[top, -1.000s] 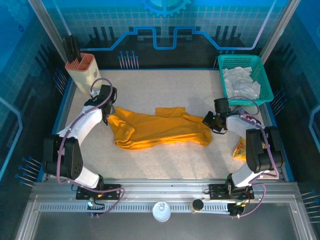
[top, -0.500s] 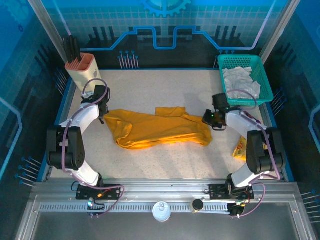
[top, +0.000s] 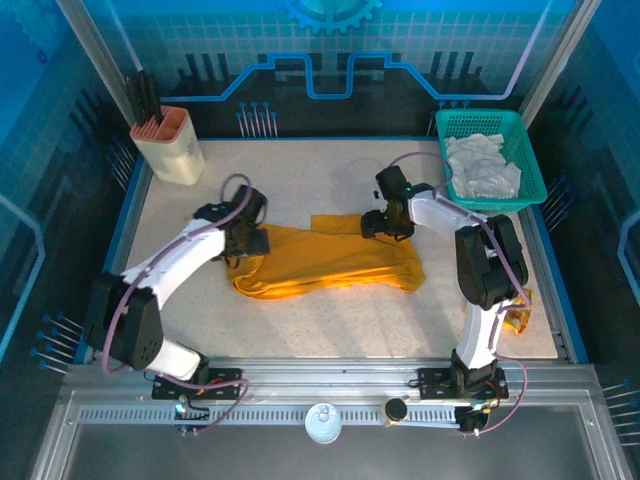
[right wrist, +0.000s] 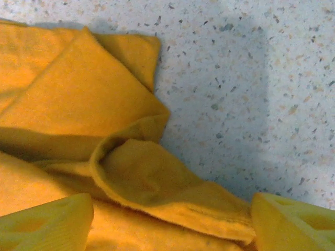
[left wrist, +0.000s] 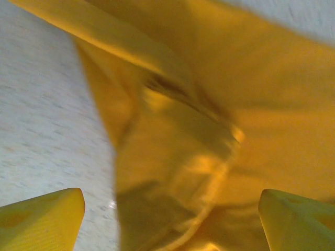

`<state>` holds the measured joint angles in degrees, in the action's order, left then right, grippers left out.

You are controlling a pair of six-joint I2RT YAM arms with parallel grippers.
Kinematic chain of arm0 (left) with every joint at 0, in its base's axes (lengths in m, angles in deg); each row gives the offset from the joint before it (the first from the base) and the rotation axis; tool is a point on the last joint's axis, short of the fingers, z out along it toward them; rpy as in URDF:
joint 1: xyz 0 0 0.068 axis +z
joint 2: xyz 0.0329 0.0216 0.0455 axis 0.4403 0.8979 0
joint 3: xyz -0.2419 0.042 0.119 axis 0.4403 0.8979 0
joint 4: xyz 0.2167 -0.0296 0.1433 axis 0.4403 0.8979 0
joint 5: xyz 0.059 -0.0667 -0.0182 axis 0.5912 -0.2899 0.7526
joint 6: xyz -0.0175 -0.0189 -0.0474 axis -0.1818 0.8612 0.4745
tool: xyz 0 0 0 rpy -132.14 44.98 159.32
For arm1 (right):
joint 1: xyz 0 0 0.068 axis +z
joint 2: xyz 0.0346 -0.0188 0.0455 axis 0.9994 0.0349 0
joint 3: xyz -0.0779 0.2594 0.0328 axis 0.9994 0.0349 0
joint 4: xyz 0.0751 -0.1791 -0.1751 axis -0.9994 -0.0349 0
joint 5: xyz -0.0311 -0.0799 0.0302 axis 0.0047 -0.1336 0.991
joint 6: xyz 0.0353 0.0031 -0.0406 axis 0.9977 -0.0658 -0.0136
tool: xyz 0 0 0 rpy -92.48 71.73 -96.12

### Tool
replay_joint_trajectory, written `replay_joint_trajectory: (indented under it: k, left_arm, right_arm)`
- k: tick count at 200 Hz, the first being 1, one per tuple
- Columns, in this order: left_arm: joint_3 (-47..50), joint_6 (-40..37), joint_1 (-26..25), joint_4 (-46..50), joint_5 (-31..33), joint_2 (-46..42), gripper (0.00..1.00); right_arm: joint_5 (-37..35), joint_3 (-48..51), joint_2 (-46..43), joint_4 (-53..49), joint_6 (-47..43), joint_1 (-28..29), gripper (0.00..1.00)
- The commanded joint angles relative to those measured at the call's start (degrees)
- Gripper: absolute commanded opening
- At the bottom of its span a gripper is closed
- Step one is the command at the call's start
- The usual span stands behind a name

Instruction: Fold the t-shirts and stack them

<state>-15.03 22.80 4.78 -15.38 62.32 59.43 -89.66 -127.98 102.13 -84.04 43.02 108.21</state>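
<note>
After both arms let go of the shirt's ends and swing inward, the left gripper (top: 250,240) and right gripper (top: 378,226) hover open-jawed over the mustard-orange t-shirt (top: 330,262), which lies rumpled in the middle of the table (top: 330,180). They are probably placed for a fresh grasp. The pale t-shirt (top: 480,168) waits in the far-right corner basket (top: 480,113).

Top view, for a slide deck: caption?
Left gripper and right gripper open over orange t-shirt; white t-shirt in basket.

I note: mustard t-shirt (right wrist: 78,94) is soft matt cloth with a faint nap; table (right wrist: 251,78) smooth, speckled, stone-look; basket (top: 497,203) teal plastic mesh.
</note>
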Motion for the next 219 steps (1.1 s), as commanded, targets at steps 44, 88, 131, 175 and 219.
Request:
replay_joint_trajectory:
  k: [44, 88, 131, 175, 219]
  left_arm:
    - [-4.2, 6.0, -3.3, 2.6, 8.3, 16.7, 0.74]
    - [2.5, 10.9, -1.5, 1.4, 13.9, 9.7, 0.07]
    - [15.9, 14.5, 9.4, -4.8, 8.7, -13.4, 0.0]
    - [25.4, 18.6, 18.0, -9.6, 3.5, -24.2, 0.0]
    - [30.0, 24.3, 18.4, -15.3, -0.2, -18.6, 0.23]
  right_arm:
    - [-7.3, -7.8, 7.1, -6.2, -7.7, -0.1, 0.75]
    - [-2.1, -8.9, 10.2, -6.0, -8.0, -0.9, 0.32]
    - [-3.3, -9.1, 8.4, -5.0, -5.9, -3.6, 0.0]
    - [-6.7, -3.1, 2.0, -3.3, 1.1, -9.7, 0.0]
    - [-5.6, 7.9, -4.5, 0.1, 5.6, -13.2, 0.0]
